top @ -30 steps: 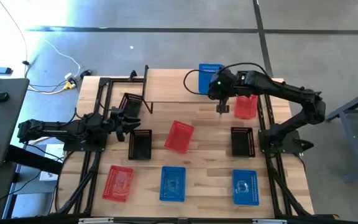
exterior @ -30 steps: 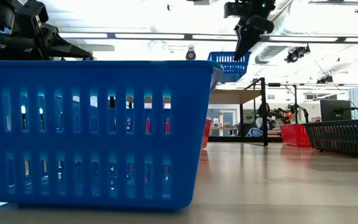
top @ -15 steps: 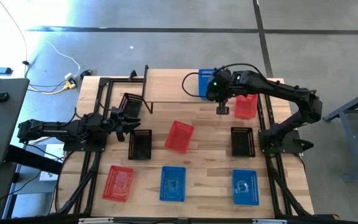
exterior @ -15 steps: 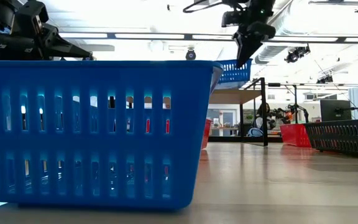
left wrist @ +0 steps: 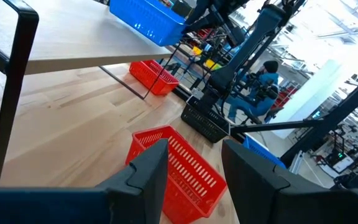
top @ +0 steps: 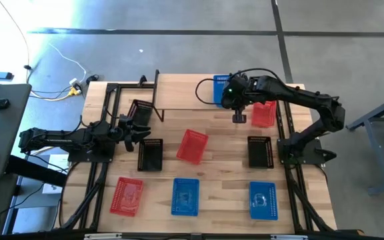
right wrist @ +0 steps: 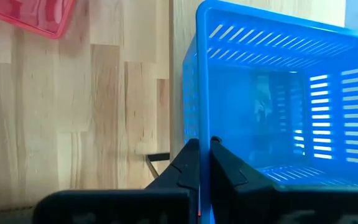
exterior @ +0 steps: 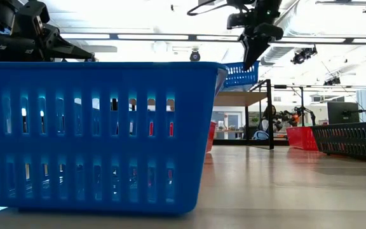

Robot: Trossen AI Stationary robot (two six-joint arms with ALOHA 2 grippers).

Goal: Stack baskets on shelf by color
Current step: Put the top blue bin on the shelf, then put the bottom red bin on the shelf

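Note:
My right gripper (top: 235, 98) is over the right end of the shelf (top: 185, 93), a light plank on black legs at the table's far side. It is shut on a blue basket (top: 223, 85) there. The low view shows that gripper (exterior: 250, 62) pointing down at the blue basket (exterior: 239, 75), which sits close over the shelf top (exterior: 240, 98). My left gripper (top: 137, 131) waits open at the table's left. In its wrist view a red basket (left wrist: 185, 163) lies on the table past its fingers. My right gripper (right wrist: 202, 147) pinches the blue basket's side wall (right wrist: 199, 115), the one toward the table's front. One finger is inside the basket and one outside. The fingers come from above, pointing down. The basket is slightly tilted; whether its bottom rests on the shelf cannot be told.
On the tabletop stand two black baskets (top: 150, 155) (top: 259, 151), another black basket (top: 141, 111) by the shelf's left legs, red baskets (top: 193, 146) (top: 264, 113) (top: 127, 195) and blue baskets (top: 185, 197) (top: 263, 200). One blue basket (exterior: 94, 133) fills the low view's foreground.
My right gripper has come down a little with the blue basket still in its hold. The basket now sits lower, closer to the shelf top. The left arm has kept still.

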